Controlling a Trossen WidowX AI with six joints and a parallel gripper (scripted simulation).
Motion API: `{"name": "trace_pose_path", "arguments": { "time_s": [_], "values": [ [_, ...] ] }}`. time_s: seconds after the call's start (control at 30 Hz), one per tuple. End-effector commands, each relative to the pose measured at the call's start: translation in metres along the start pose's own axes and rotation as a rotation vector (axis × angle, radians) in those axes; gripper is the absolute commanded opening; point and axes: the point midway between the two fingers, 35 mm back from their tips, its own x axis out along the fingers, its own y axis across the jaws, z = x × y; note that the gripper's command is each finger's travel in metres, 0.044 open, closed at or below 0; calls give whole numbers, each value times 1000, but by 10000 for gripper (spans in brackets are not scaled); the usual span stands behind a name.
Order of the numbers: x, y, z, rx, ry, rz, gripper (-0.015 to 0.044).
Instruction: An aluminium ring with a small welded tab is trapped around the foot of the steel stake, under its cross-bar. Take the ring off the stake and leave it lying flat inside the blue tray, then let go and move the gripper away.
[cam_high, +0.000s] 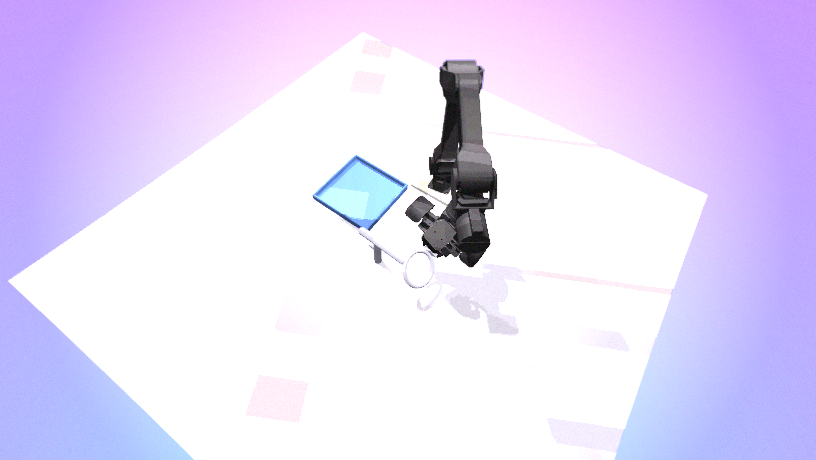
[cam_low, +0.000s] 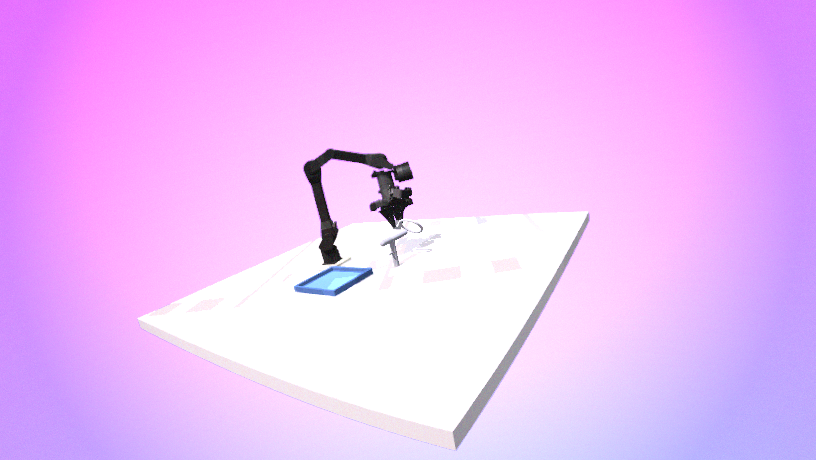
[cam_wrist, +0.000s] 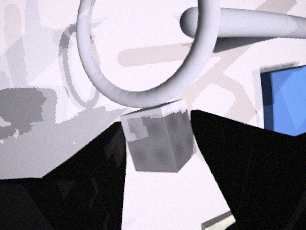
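The claw (cam_high: 434, 254) (cam_low: 396, 225) (cam_wrist: 157, 137) stood partly open, closed firmly on the ring's tab (cam_wrist: 160, 142). The ring (cam_high: 405, 271) (cam_low: 421, 229) (cam_wrist: 137, 99) hung in the air near the centre of the top frame, apparently free of the stake (cam_high: 377, 254) (cam_low: 394, 254) and ready to be carried over. A good carry called for extra height past the cross-bar (cam_high: 382, 246) (cam_low: 394, 237) (cam_wrist: 250, 22) before swinging up and left in the top frame to the tray (cam_high: 340, 213) (cam_low: 314, 291) (cam_wrist: 268, 105); the loop stuck out well beyond the grip and could have snagged. It then needed levelling low over the tray before release, lest an edge catch the rim.

The wrist view alone showed the grip plainly: the blocky tab between two dark fingers, the loop above it, the bar's rounded end seen through the hole. That overlap did not settle clearance; the exterior view better suggested the ring was above the bar. The top view hid the fingertips but showed the tray whole, at upper left of the claw.
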Motion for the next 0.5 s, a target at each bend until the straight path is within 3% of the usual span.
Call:
{"name": "trace_pose_path", "arguments": {
  "time_s": [0.0,0.47],
  "values": [
    [-7,-1,4,7,-8,-2,0],
    [-28,-5,10,7,-8,-2,0]
  ]
}}
